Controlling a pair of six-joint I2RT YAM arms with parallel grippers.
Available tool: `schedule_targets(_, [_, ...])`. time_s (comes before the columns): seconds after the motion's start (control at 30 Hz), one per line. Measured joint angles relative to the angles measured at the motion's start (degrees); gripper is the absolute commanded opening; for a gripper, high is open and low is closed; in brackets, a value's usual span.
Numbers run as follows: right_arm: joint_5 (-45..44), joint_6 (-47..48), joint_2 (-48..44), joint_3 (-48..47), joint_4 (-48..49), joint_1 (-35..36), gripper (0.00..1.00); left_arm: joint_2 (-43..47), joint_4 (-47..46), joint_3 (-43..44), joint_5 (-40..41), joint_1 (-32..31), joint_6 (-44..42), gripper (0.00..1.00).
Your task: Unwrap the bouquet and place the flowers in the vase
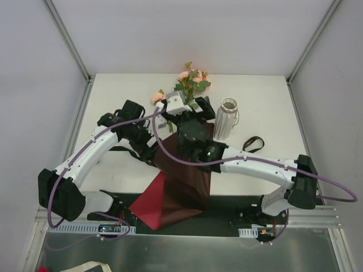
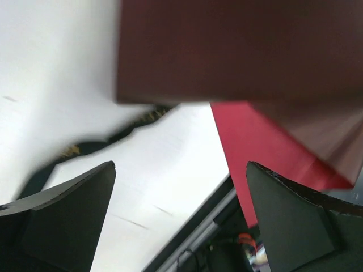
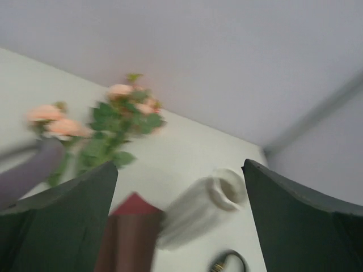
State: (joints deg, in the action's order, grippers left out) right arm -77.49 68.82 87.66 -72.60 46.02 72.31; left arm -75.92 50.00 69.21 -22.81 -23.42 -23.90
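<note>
Both grippers stood released, grasping nothing. The left gripper [image 2: 181, 167] faced the paper [image 2: 238, 51], probably to pull it clear, and the right gripper [image 3: 180, 170] faced the flowers [image 3: 119, 122] at upper centre. The vase [image 1: 226, 118] stood upright just right of them. A ribbon [image 1: 253, 144] lying near it could snag.

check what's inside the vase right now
No stems stand in the vase. From above and from the right wrist its round mouth shows only a shadowed hollow. The bottom is hidden by the narrow neck, and the wrist view is blurred. The flowers are outside it, to its left.
</note>
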Motion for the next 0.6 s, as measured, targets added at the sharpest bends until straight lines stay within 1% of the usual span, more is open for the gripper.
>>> schedule_targets(0.03, [4.3, -12.2, -0.9, -2.1, -14.4, -0.8, 0.95, 1.6, -0.3, -3.8, 1.1, -0.3, -0.4, 0.99])
schedule_targets(0.07, [11.1, -24.6, -0.9, -6.1, -28.5, -3.5, 0.95, 2.8, -0.2, -8.1, 2.3, -1.4, -1.1, 0.99])
schedule_targets(0.1, [14.8, -30.3, -0.8, -8.0, -34.5, -5.3, 0.96, 3.0, 0.0, -9.9, 2.8, -1.9, -1.3, 0.99])
schedule_targets(0.13, [22.6, -36.2, -0.6, -11.0, -44.6, -8.7, 1.0, 3.2, -0.3, -12.6, 3.3, -2.6, -2.4, 0.99])
schedule_targets(0.17, [28.8, -41.0, 0.4, -13.6, -52.6, -11.0, 1.0, 3.1, -1.4, -14.6, 3.4, -3.7, -2.6, 0.99])
schedule_targets(0.27, [40.5, -51.6, 6.1, -22.3, -70.8, -14.3, 1.0, 4.4, -2.7, -18.3, 4.6, -6.0, -2.6, 0.99])
schedule_targets(0.37, [49.2, -57.4, 11.5, -29.1, -80.2, -16.1, 1.0, 7.5, -3.9, -21.7, 7.0, -9.3, -1.6, 0.99])
schedule_targets(0.47, [58.1, -60.9, 12.4, -29.6, -86.5, -18.4, 0.98, 9.4, -8.3, -26.0, 10.8, -12.0, -0.5, 0.99])
schedule_targets(0.5, [61.6, -61.7, 12.5, -29.6, -88.4, -19.3, 0.98, 9.6, -11.2, -28.0, 13.0, -13.0, -0.2, 0.99])
schedule_targets(0.6, [71.5, -62.8, 12.7, -29.4, -92.0, -22.3, 0.99, 9.6, -16.5, -30.2, 16.2, -16.3, 1.1, 0.99])
